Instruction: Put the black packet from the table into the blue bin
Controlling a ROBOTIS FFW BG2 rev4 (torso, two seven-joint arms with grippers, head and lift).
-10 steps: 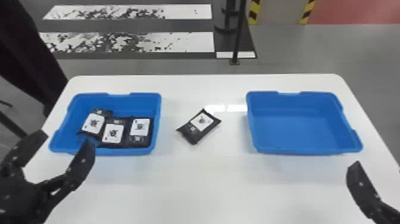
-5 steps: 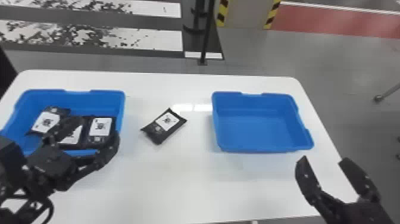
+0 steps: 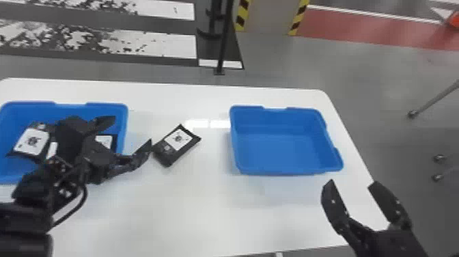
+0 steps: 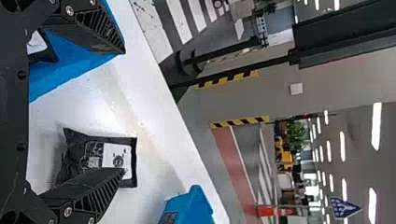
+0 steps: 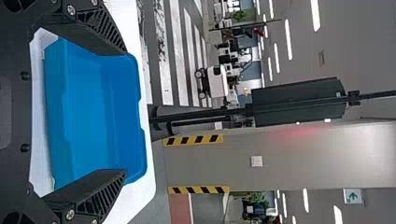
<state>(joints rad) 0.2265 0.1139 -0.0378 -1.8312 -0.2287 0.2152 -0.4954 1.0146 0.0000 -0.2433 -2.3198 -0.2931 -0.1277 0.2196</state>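
Head view — black packet (image 3: 177, 145) just beside the left pincer (image 3: 132, 129) — fingers apart.

Matte black throughout, my left arm (image 3: 24, 218) carries a looped black cable (image 3: 84, 195); silvery screws (image 4: 67, 212) and slanted ribs mark the wedge-fingered left tool (image 3: 132, 130) and right tool (image 3: 352, 182).

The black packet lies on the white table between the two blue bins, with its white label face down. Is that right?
Not quite: the head view shows the black packet's white label facing up. It does lie on the white table between the left bin and right bin.
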